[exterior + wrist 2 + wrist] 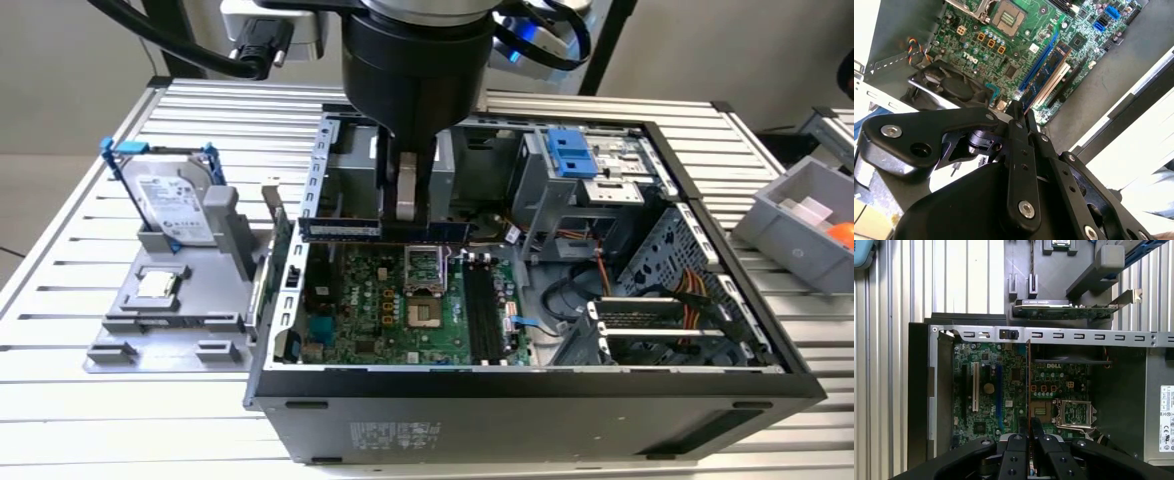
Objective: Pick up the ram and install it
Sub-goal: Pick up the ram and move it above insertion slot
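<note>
White letters sit on the flat green circuit board (1009,390) in the first wrist view. The silver hard drive (198,230) has a white sticker (167,195) with print too small to read.

Ram (360,228) between fingers (406,188), above motherboard (400,315) inside case (534,385).

Robotics lab or assembly test cell, not a home or office. A slatted aluminium counter (80,250) carries an opened desktop computer case (534,400) lying on its side with the motherboard (400,310) exposed. At the exterior view's left a grey moulded parts fixture (167,310) holds a hard drive (174,205) upright in a slot, a grey parts bin (787,230) sits at the right edge, and an industrial robot arm (414,70) hangs over the open case.
</note>
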Robot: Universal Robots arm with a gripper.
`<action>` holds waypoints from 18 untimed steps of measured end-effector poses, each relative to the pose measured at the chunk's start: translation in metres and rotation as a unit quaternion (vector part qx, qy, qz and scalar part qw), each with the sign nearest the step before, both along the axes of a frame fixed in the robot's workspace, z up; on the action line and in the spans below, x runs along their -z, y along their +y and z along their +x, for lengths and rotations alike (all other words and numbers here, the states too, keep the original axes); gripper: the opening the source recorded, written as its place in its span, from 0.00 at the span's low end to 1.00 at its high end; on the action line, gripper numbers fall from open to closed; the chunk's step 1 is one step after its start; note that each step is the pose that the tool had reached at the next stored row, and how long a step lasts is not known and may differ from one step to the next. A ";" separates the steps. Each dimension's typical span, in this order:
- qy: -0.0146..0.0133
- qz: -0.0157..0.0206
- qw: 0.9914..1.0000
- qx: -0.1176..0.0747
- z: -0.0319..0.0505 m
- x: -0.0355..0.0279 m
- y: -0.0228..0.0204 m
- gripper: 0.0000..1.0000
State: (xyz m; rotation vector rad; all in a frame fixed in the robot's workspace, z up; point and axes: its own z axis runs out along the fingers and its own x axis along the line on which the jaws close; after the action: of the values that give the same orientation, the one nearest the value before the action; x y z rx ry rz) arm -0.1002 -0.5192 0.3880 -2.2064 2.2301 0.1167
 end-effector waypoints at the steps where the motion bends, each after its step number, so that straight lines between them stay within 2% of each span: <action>1: 0.000 0.000 1.000 0.000 0.0000 0.0000 0.0000 0.00; 18: 0.000 0.000 1.000 0.000 0.0002 0.0000 0.0000 0.00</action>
State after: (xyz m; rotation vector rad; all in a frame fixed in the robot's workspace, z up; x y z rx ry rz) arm -0.1000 -0.5192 0.3880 -2.2064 2.2302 0.1167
